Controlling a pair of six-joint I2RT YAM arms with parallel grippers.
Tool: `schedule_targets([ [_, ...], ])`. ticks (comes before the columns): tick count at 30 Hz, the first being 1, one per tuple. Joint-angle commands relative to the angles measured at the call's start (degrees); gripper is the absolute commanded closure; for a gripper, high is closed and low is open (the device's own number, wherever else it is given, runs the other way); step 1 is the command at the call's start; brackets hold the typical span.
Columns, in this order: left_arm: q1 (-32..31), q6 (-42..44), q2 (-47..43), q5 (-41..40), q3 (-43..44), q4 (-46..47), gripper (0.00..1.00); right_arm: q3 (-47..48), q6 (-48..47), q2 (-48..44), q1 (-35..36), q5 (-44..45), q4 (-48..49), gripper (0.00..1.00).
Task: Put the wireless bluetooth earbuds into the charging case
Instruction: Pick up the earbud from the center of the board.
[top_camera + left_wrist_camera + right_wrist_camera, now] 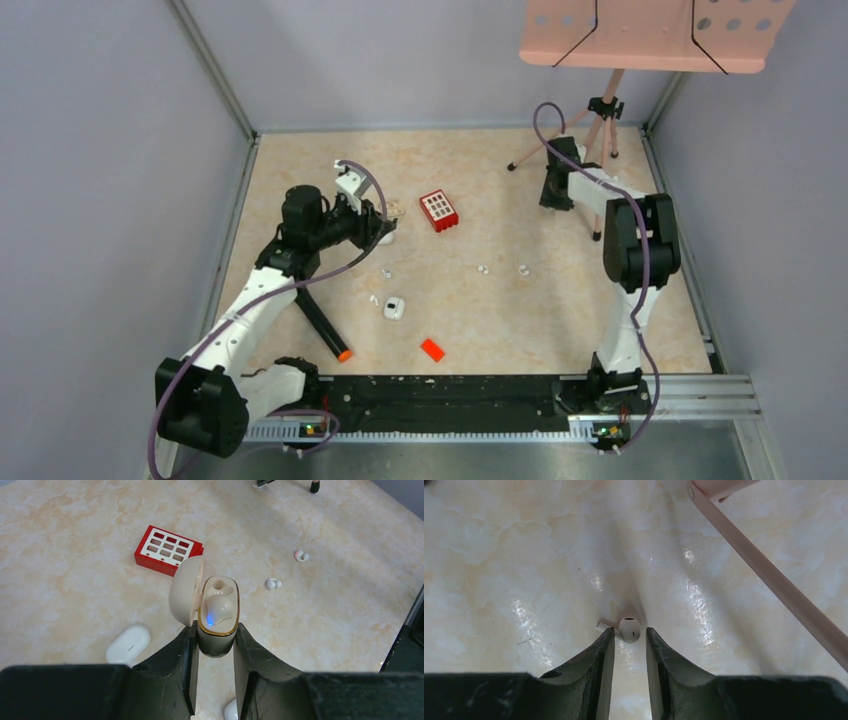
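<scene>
Left arm (262,290): left jaws pinching the charging case (218,630) by its lower body. The case is upright, with the lid (185,591) hinged open to the left. 1 seated earbud (216,609) is in the nearer well with a blue LED lit on it. The farther well (220,585) shows open. The case base is clear of the counter (560,330).

Right arm (630,240): right jaws narrowly spread, gripping nothing. A loose earbud (629,629) lies on the counter right at the tips, in line with the gap, stem pointing left (contact with either finger: cannot tell). A pink tripod leg (774,587) crosses the upper right of that view.

Elsewhere on the counter:
- An earbud (483,269) and a second earbud (523,268) lie mid-counter, near each other.
- A small white piece (386,272) lies closer to the left jaws, too small to confirm.
- A white oval pod (394,307) sits near it.
- The red block (438,210) is just right of the held case, not touching it.
- An orange-red chip (432,349) and a black marker (322,325) lie toward the near edge.
</scene>
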Motion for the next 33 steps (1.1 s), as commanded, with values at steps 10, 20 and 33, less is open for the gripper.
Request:
schedule_targets([
  [10,0.2,1.0,-0.6,-0.5,2.5,0.9,1.00,3.6,0.6,2.1,-0.9,1.1,1.2,0.75],
  [20,0.3,0.8,-0.1,-0.6,2.5,1.4,1.00,2.0,-0.4,1.6,-1.0,1.5,1.8,0.90],
  [33,0.2,0.0,-0.9,0.2,-0.6,6.0,1.00,-1.6,-10.9,-8.4,0.5,-7.8,2.1,1.00],
])
